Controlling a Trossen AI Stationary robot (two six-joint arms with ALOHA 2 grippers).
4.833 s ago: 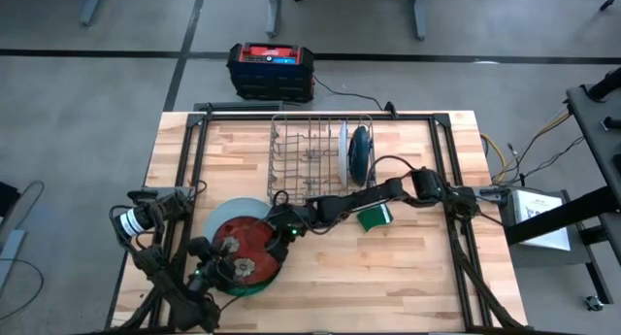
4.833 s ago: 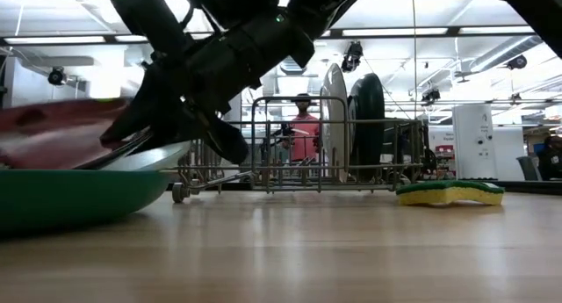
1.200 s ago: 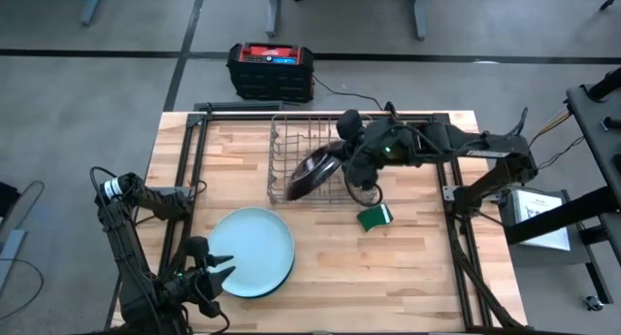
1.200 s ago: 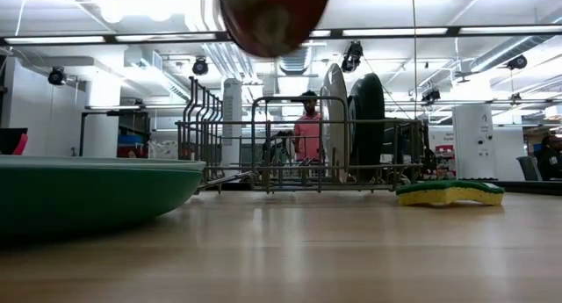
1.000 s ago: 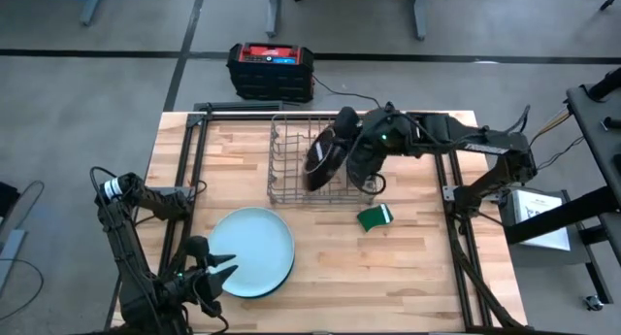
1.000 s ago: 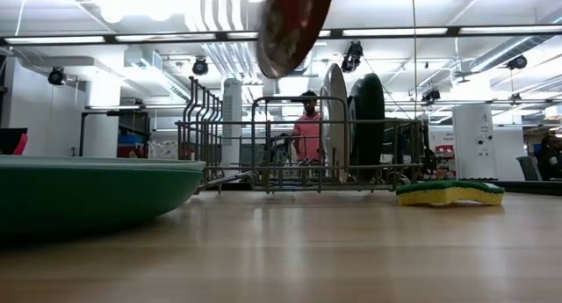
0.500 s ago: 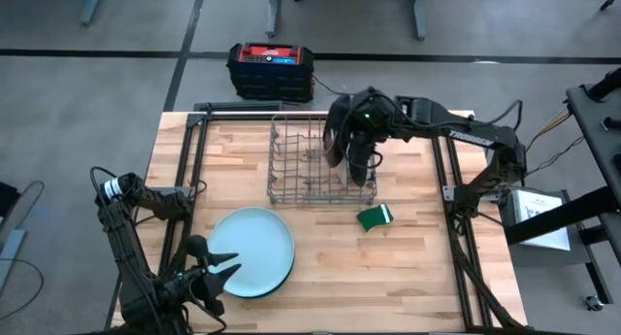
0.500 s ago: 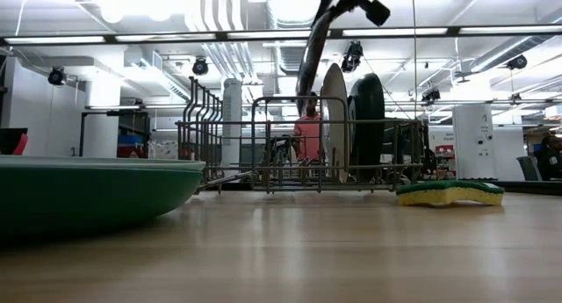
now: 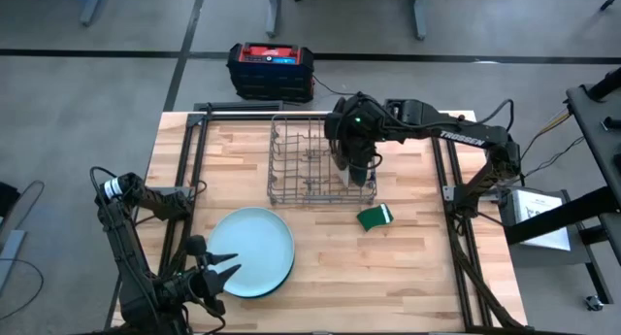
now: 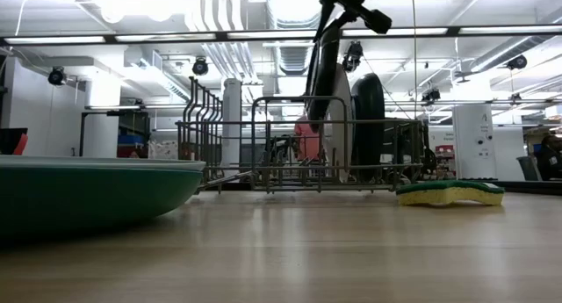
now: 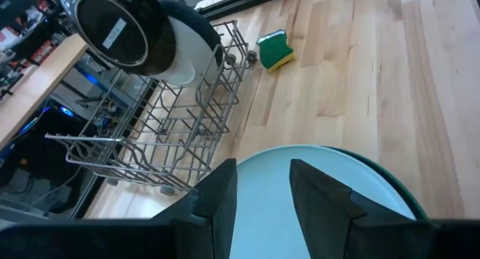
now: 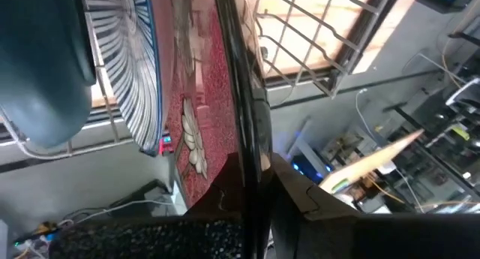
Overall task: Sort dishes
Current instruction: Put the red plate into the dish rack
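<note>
My right gripper (image 9: 355, 149) is over the grey wire rack (image 9: 320, 162), shut on the dark red-brown plate (image 12: 187, 116). The plate stands on edge (image 10: 320, 70) beside the thin white plate (image 12: 139, 64) and the dark teal plate (image 12: 37, 64), which stand in the rack's right end. The large pale blue-white plate (image 9: 250, 251) lies on the bright green plate (image 10: 88, 198) at the near left. My left gripper (image 9: 209, 275) is open at that stack's near-left rim, touching nothing. My right gripper pinches the red-brown plate's dark rim (image 12: 244, 150) between its two fingers, one on each face. The fingers come from above, pointing down. The plate hangs nearly upright, its lower part down among the rack's wires; whether it rests on them I cannot tell.
A green and yellow sponge (image 9: 374, 217) lies on the table just near the rack's right corner. A red and black box (image 9: 271, 68) sits on the floor beyond the far edge. Bare wood lies right of the plate stack.
My right gripper has carried the red-brown plate toward the table's right, up and over into the rack. The plate has turned from a tilted pose with its face showing to nearly upright on edge, next to the white plate.
</note>
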